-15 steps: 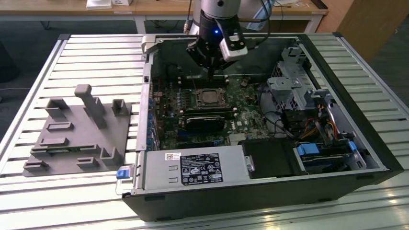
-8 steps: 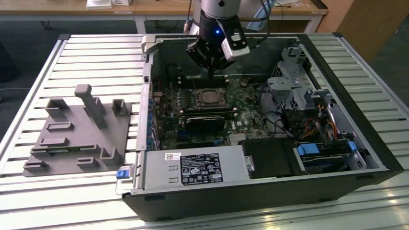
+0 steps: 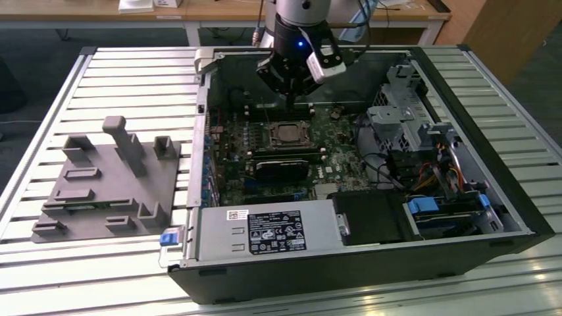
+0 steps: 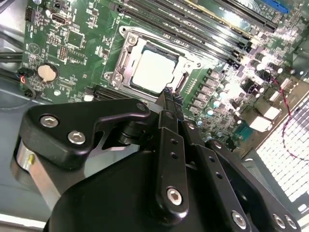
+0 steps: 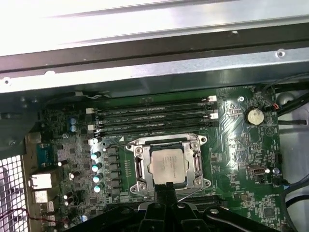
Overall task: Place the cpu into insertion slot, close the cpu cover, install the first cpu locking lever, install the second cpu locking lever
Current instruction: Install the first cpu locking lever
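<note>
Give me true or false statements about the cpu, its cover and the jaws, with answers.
1. The cpu lies in the insertion slot. True.
2. The jaws hold the cpu above the board. False: the gripper is at the slot's edge; the cpu lies seated.
3. The cpu cover lies flat around the cpu. True.
4. A grey rack stands to the exterior view's right of the computer. False: the grey rack is to that view's left of the computer case.

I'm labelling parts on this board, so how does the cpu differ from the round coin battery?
The cpu is square; the coin battery is round. The cpu is clearly larger than the coin battery. The cpu sits inside the metal-rimmed insertion slot; the coin battery sits on open green board. Both show pale metallic tops.
</note>
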Robot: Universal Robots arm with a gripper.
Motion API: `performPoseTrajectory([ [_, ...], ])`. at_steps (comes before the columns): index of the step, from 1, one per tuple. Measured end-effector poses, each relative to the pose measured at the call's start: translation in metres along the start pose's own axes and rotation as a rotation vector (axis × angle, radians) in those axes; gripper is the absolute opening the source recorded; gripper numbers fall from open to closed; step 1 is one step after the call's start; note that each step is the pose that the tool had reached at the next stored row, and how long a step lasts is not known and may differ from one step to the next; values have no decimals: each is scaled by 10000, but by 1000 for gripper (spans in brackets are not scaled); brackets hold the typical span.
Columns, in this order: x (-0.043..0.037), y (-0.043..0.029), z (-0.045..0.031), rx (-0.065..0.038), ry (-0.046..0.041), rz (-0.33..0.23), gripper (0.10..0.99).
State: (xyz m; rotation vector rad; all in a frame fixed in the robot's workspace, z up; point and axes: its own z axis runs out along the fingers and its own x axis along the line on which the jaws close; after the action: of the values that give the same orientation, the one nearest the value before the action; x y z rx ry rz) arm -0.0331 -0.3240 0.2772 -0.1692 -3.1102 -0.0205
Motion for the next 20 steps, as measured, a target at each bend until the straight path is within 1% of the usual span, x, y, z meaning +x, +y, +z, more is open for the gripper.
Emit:
performPoseTrajectory([
  [3,0,0,0,4,-26,-263,106],
  [4,6,-1,0,0,-75,-289,106],
  [7,65,-7,5,-79,-430,-299,106],
  [8,78,-9,6,-100,-509,-301,106],
  [9,83,-9,7,-115,-534,-325,106],
  [10,83,-8,8,-121,-534,-426,106],
  [17,87,-10,14,-124,-511,-1631,106],
  [20,145,-16,16,-124,-509,-1738,106],
])
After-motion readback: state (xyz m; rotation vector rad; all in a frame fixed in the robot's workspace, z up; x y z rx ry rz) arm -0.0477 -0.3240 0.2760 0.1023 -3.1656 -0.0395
